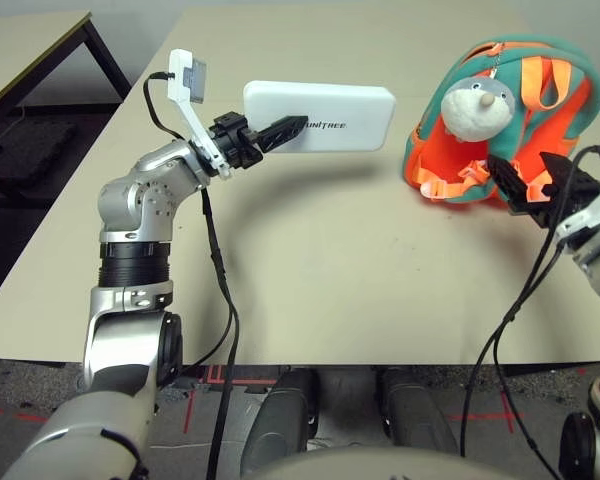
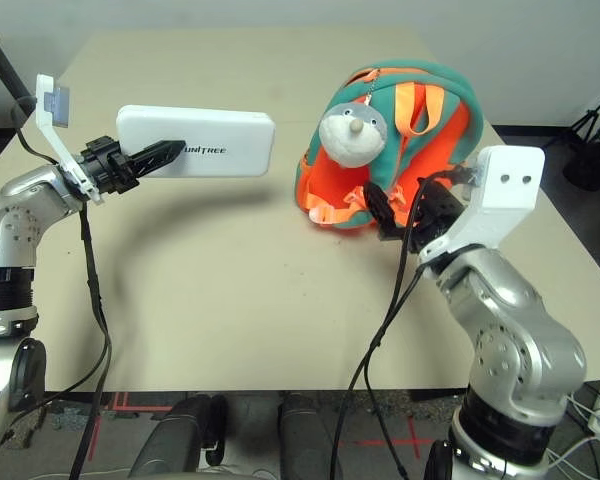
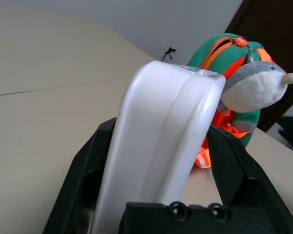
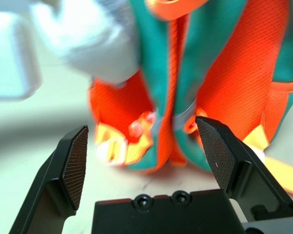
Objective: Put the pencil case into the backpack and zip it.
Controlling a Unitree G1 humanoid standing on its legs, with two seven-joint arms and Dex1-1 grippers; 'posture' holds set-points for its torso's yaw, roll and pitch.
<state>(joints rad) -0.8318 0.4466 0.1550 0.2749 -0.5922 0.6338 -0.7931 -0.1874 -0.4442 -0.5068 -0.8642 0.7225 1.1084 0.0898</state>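
Holding one pencil case (image 1: pixel 365 118), flat, white, round-cornered, dark "UNITREE" lettering facing me: my left pincer (image 1: pixel 285 132), its two black fingers clamped on the case, one to each side of its thickness. Case carried above the pale surface (image 1: pixel 310 270), its shadow falling below it, its long side running across my view and its free end pointing toward the backpack, the two apart. Item, one backpack (image 2: pixel 448 130), teal and orange, standing on the surface to the right of the case; orange zipper along the top, orange handle loop (image 2: pixel 404 110), orange straps gathered low at the front. Item, one plush charm (image 2: pixel 352 135), grey above and white below, with a pale snout, hung by a small chain from the upper part of the bag, against its front. Item, my right pincer (image 2: pixel 405 212), fingers wide apart, nothing between them that I can see gripped, placed low in front of the backpack; whether a fingertip touches the fabric, I cannot tell. Item, black cables (image 1: pixel 217 255), hanging from both forearms (image 2: pixel 515 325), silver, over the near part of the surface.
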